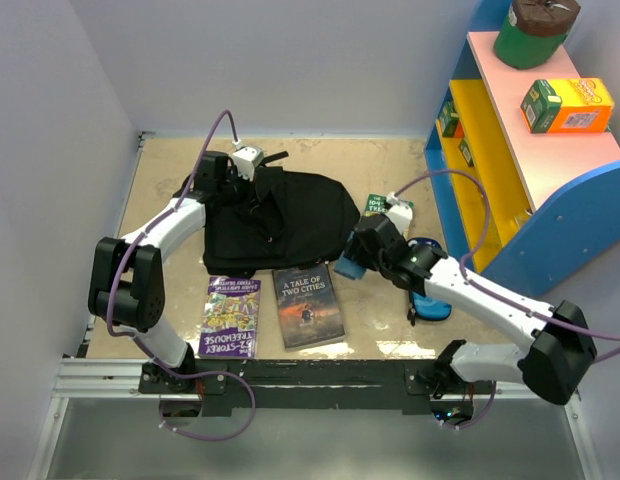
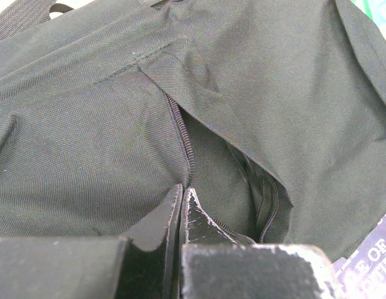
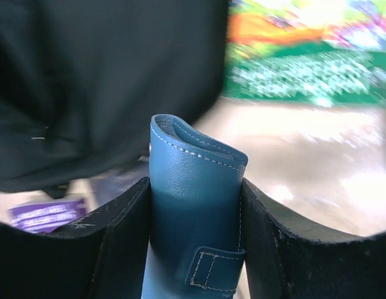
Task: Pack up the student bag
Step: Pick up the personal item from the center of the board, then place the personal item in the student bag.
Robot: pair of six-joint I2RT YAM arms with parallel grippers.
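The student bag (image 1: pixel 300 215) is a large black fabric backpack lying flat at the back middle of the table. My left gripper (image 1: pixel 258 188) is over its top edge. In the left wrist view its jaws (image 2: pixel 183 187) are pressed shut on the bag's zipper edge (image 2: pixel 180 134), beside a narrow gap with darker lining (image 2: pixel 261 199). My right gripper (image 1: pixel 350 264) hovers by the bag's right side, shut on a blue rolled leather case (image 3: pixel 193 187) that stands upright between the fingers (image 3: pixel 121 218). The bag (image 3: pixel 87 75) looms dark just ahead of it.
A purple Treehouse book (image 1: pixel 231 315) and "A Tale of Two Cities" (image 1: pixel 308 306) lie in front of the bag. A green book (image 1: pixel 382 207) lies to its right, a blue-black pencil case (image 1: pixel 430 302) under the right arm. A coloured shelf (image 1: pixel 490 150) stands at right.
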